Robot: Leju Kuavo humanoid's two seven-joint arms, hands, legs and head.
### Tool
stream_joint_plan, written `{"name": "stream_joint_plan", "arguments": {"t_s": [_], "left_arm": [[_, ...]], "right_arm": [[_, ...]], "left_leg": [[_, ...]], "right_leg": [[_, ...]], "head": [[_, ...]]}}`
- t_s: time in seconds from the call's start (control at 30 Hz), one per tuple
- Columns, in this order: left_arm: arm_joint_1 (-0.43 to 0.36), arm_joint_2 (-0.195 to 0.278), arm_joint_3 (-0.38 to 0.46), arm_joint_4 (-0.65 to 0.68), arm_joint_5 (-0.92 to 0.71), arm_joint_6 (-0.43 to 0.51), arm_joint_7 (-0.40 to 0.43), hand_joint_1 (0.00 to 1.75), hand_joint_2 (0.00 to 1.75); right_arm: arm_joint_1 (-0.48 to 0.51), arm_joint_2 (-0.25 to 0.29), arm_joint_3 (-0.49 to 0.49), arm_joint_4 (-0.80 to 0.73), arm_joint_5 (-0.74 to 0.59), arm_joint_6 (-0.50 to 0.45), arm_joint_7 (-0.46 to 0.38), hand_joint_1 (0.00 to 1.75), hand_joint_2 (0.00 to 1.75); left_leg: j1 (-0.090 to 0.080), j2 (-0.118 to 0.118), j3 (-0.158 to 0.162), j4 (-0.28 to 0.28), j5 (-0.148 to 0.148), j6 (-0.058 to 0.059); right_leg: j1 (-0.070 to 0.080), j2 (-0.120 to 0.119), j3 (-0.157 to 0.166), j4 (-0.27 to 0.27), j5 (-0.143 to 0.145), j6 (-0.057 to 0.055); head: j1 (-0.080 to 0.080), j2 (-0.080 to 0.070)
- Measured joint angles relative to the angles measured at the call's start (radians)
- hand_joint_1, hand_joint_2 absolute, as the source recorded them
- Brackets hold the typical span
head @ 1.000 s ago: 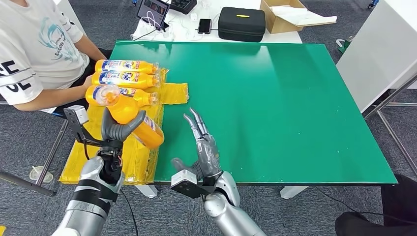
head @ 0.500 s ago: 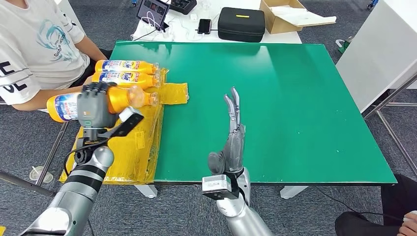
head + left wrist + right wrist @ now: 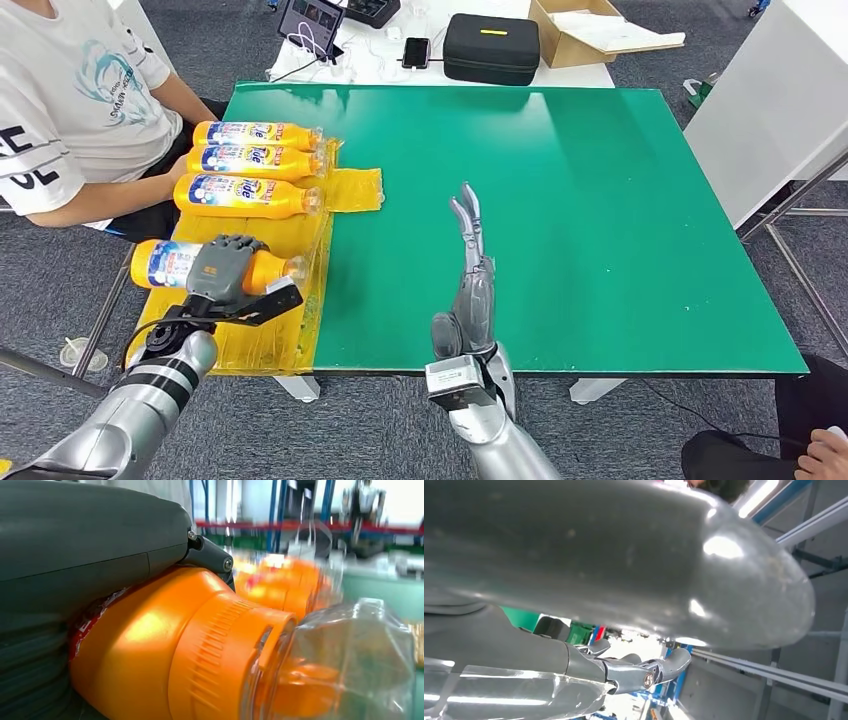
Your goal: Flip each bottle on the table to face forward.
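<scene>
Head view shows the held bottle (image 3: 215,267) lying on its side in the left hand (image 3: 225,272), fingers wrapped over the middle of its body, label end pointing away from the green bench (image 3: 560,200) and the clear cap toward it. It sits over the yellow sheet (image 3: 270,320) that lines the bench's left edge, as the nearest of a row: three more bottles (image 3: 250,165) lie on the same sheet farther from the robot, side by side, their blue-and-white labels up. Whether the held bottle already rests on the sheet or hangs just above it I cannot tell.

Judging by the look, this is a full plastic bottle, fairly heavy and stiff, with a smooth round body and a glossy label that could roll or slip in the palm. The mid-body wrap it has now seems the right hold; the left wrist view shows the ribbed orange collar (image 3: 225,645) and a thin clear cap (image 3: 345,655), which looks too slick and weak to grip.

The right hand (image 3: 472,275) stands on edge over the bench, just beside the sheet, fingers straight and close together, holding nothing.

Compared with half a second ago, the left hand has brought the bottle down and nearer the robot, uncovering the third bottle in the row; the right hand has barely moved. A person (image 3: 70,100) sits beyond the sheet.
</scene>
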Motion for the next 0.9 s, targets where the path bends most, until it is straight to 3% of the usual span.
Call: {"name": "stream_joint_plan", "arguments": {"t_s": [0.33,0.47,0.57,0.63,0.7,0.9], "left_arm": [[-0.018,0.009,-0.003,0.035,0.056,-0.227,-0.019,1.70,1.75],[-0.030,0.013,-0.004,0.040,0.073,-0.273,-0.025,0.24,1.75],[-0.035,0.015,-0.004,0.045,0.087,-0.315,-0.029,0.10,1.75],[-0.036,0.014,-0.004,0.048,0.090,-0.330,-0.031,0.00,0.87],[-0.037,0.014,-0.004,0.049,0.092,-0.337,-0.033,0.00,0.00],[-0.042,0.017,-0.004,0.049,0.115,-0.404,-0.054,0.00,0.00]], "right_arm": [[-0.001,0.003,0.000,0.036,0.009,0.056,0.000,0.00,0.00],[-0.001,0.005,0.000,0.051,0.010,0.065,0.000,0.00,0.00],[-0.003,0.007,0.000,0.063,0.010,0.075,0.000,0.00,0.00],[-0.004,0.008,0.000,0.070,0.010,0.079,0.000,0.00,0.00],[-0.005,0.010,0.000,0.076,0.010,0.081,0.000,0.00,0.00],[-0.007,0.015,-0.001,0.091,-0.001,0.099,0.000,0.00,0.00]], "left_leg": [[0.000,-0.001,0.001,0.000,0.000,0.000],[0.000,-0.001,0.002,0.000,0.000,0.000],[0.000,-0.001,0.003,0.000,0.000,0.000],[0.000,0.000,0.004,0.000,0.000,0.000],[-0.001,-0.001,0.004,0.000,0.000,0.000],[-0.001,-0.002,0.004,0.000,0.000,0.000]], "right_leg": [[0.000,0.000,0.002,0.000,0.000,0.000],[0.000,0.000,0.003,0.000,0.000,0.000],[0.000,0.000,0.004,0.000,0.000,0.000],[0.000,0.000,0.004,0.000,0.000,0.000],[-0.001,0.000,0.004,0.000,0.000,0.000],[-0.001,-0.001,0.005,0.000,0.000,0.000]], "head": [[0.000,0.000],[0.000,0.000],[0.000,0.000],[0.000,0.000],[0.000,0.000],[0.000,0.000]]}}
